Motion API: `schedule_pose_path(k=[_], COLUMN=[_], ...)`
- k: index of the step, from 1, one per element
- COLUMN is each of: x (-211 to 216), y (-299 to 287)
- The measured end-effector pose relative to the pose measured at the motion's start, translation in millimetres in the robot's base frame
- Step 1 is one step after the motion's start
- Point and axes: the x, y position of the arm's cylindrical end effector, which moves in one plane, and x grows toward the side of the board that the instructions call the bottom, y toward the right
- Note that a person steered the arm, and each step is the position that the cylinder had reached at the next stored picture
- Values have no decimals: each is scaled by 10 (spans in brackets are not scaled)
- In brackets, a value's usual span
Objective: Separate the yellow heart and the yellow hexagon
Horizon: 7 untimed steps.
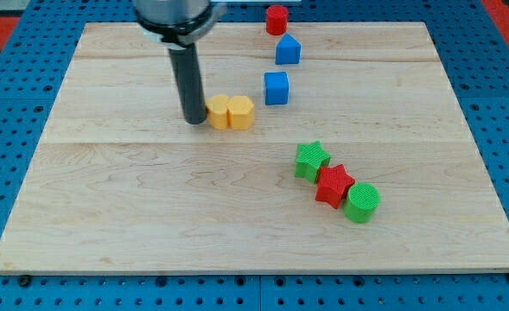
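My tip (pixel 193 120) against yellow heart (pixel 219 111)

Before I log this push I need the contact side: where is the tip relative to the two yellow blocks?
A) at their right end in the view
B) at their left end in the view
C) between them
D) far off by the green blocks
B: my tip stands against the view's left end of the yellow heart, with the yellow hexagon touching the heart on its other side.
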Motion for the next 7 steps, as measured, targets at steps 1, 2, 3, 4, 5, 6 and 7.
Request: schedule_pose_path(k=[1,2,3,4,5,6,7], x=[0,-36,-180,-269,-269,-204,66], y=[99,-6,96,313,787,1059,1313])
